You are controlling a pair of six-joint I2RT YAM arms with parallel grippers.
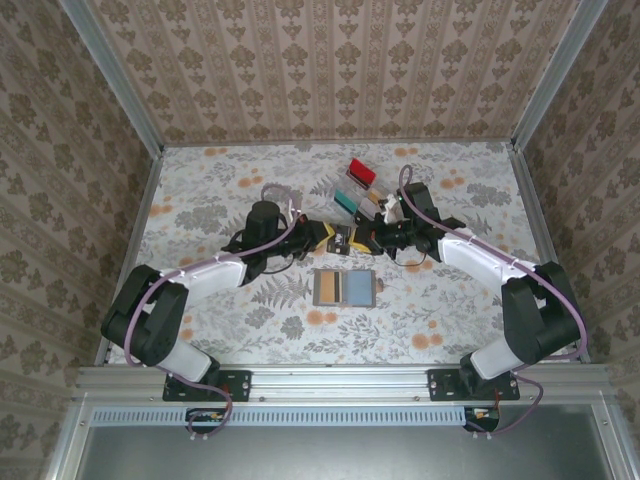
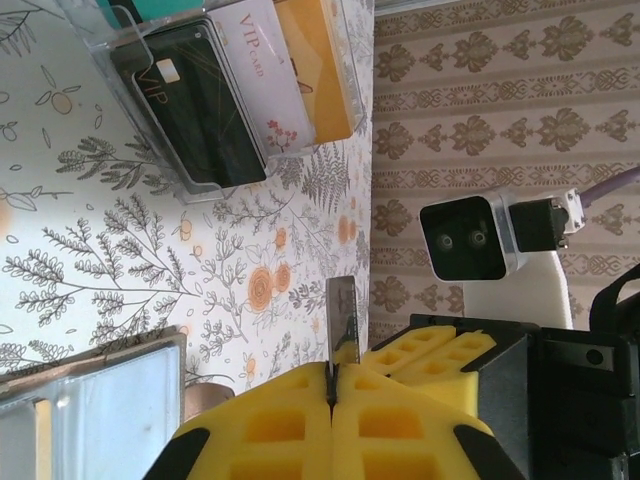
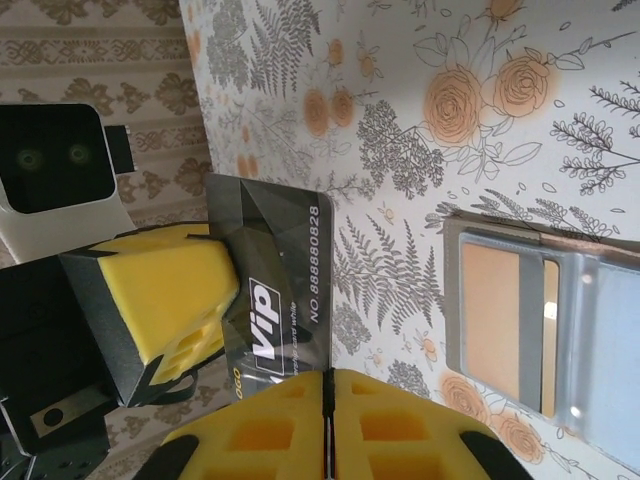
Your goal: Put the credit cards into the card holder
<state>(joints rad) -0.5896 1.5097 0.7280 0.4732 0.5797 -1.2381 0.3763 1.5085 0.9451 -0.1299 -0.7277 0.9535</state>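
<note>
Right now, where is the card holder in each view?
Top external: card holder mid-picture, just below the VIP card.
Left wrist: bottom left corner.
Right wrist: right edge, lower half.
Shared landmark: the dark VIP card, edge-on in the left wrist view, face-on in the right wrist view.

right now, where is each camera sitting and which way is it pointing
Top external: above and behind the bases, looking down on the table; both arms show.
Left wrist: on the left arm, looking past the left gripper, shut on a grey card edge-on.
Right wrist: on the right arm, looking past the right gripper at that card's face.
Shared: both wrist views catch the card holder and the opposite wrist camera.
</note>
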